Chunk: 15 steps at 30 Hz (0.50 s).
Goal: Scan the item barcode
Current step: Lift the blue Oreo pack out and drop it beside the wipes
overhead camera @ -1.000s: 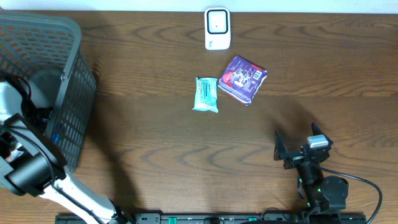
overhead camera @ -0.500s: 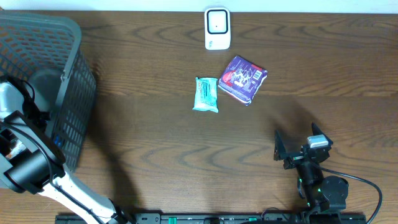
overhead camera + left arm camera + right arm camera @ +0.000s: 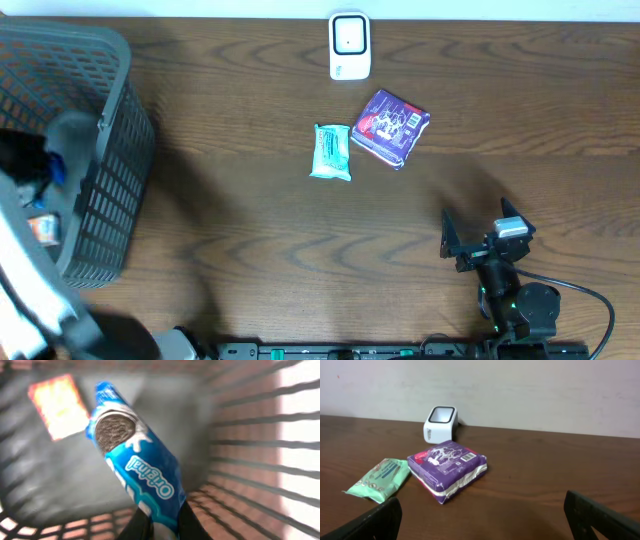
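Note:
In the left wrist view my left gripper (image 3: 162,524) is shut on the lower end of a blue cookie packet (image 3: 135,460), which is lifted off the grey basket's floor. Seen from overhead, a bit of that blue packet (image 3: 55,170) shows in the basket (image 3: 115,140), and the left arm is a blur at the lower left. The white scanner (image 3: 349,45) stands at the table's far edge. My right gripper (image 3: 478,224) rests open at the near right, nothing between its fingers (image 3: 375,520).
A purple packet (image 3: 390,127) and a green packet (image 3: 331,152) lie side by side in front of the scanner (image 3: 439,424). An orange packet (image 3: 59,405) lies on the basket floor. The basket's mesh walls surround the left gripper.
My left gripper has shut on the blue packet. The left arm has risen with the packet and now blurs toward the lower left. The right arm has not moved.

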Each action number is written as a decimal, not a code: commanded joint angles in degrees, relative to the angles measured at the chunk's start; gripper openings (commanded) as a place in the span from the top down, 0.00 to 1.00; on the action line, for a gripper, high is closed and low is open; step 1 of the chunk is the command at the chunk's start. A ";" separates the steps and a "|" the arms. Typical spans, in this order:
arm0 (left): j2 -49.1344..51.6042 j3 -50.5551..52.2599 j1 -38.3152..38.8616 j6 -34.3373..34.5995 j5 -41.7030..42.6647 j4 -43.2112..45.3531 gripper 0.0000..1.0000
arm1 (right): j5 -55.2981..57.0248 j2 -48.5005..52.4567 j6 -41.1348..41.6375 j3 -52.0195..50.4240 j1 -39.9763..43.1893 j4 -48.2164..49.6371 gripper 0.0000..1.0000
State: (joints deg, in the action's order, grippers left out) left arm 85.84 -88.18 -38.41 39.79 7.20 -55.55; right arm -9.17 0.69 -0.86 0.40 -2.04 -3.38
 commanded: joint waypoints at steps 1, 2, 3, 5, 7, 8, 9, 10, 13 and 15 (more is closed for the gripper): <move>-8.85 -0.87 0.52 -1.60 7.23 3.15 0.93 | 0.04 -0.24 0.15 -0.09 0.24 -0.20 0.01; -11.32 -0.87 1.09 -1.57 9.07 4.83 0.93 | 0.02 -0.24 0.15 -0.09 0.24 -0.20 0.01; -12.90 -0.87 1.68 -1.60 10.25 6.16 0.93 | 0.02 -0.24 0.15 -0.09 0.24 -0.20 0.01; -17.05 -0.87 4.39 -1.62 12.66 9.92 0.92 | 0.02 -0.26 0.15 -0.09 0.24 -0.20 0.01; -20.31 -0.87 8.57 -1.64 13.31 13.25 0.93 | 0.02 -0.24 0.15 -0.09 0.24 -0.20 0.01; -21.64 -0.87 11.17 -1.88 13.25 14.73 0.93 | 0.04 -0.24 0.15 -0.09 0.24 -0.20 0.01; -22.82 -0.87 14.21 -2.95 13.18 16.35 0.93 | 0.04 -0.26 0.15 -0.09 0.24 -0.20 0.01; -23.96 -0.87 18.21 -5.22 13.14 18.29 0.93 | 0.02 -0.24 0.15 -0.09 0.24 -0.20 0.01; -25.62 -0.87 28.72 -13.29 12.63 21.53 0.93 | 0.02 -0.24 0.15 -0.09 0.24 -0.20 0.01; -25.90 -0.87 36.48 -17.81 8.83 21.75 0.93 | 0.02 -0.24 0.15 -0.09 0.24 -0.17 0.01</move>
State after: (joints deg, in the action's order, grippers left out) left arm 60.69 -88.44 -9.72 31.53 18.55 -34.44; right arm -9.17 0.69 -0.86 0.40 -2.04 -3.36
